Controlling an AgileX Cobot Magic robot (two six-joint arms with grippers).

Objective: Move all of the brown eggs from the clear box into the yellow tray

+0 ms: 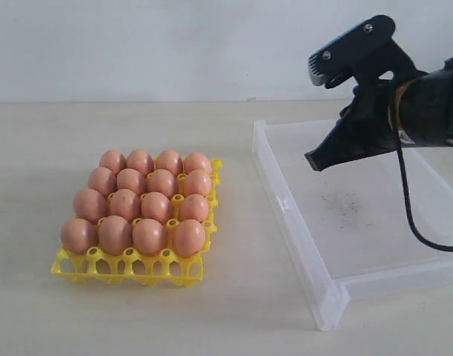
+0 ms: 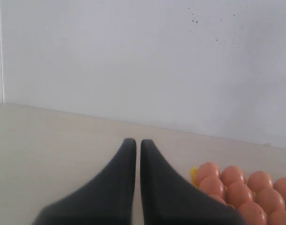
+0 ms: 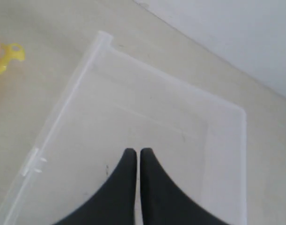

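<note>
**Brown eggs (image 1: 141, 200) fill the yellow tray (image 1: 130, 271); clear box (image 1: 293, 215) lies bare beside it**

Sixteen eggs sit in four rows of four, one to a cup and each touching its neighbours. The tray's lattice shows along its near and right edges and in gaps between the eggs. The tray rests on the left part of the worktop (image 1: 233, 311), well short of the far edge where the pale wall (image 1: 174, 44) rises.

The box lies on the right part of the worktop and runs out of the exterior view on that side. Its near-left corner points toward the front. A strip of open worktop separates its left wall from the tray, and the two are well apart. A small side tab (image 1: 283, 202) sits on that left wall, and dark scuff marks (image 1: 345, 200) speckle the floor.

The right pincer (image 1: 311, 159) hangs above the far-left part of the box without touching it. Its fingers are pressed together and grip nothing. A black cable (image 1: 408, 215) loops down from its arm over the box floor. The right wrist view shows the closed tips over the box floor, with a corner of the tray off beyond the box wall.

The left pincer (image 2: 134, 142) appears only in its own wrist view. It is closed to a hairline slit with nothing between the fingers. The tray's eggs lie off to one side of it, apart from the fingers.
</note>
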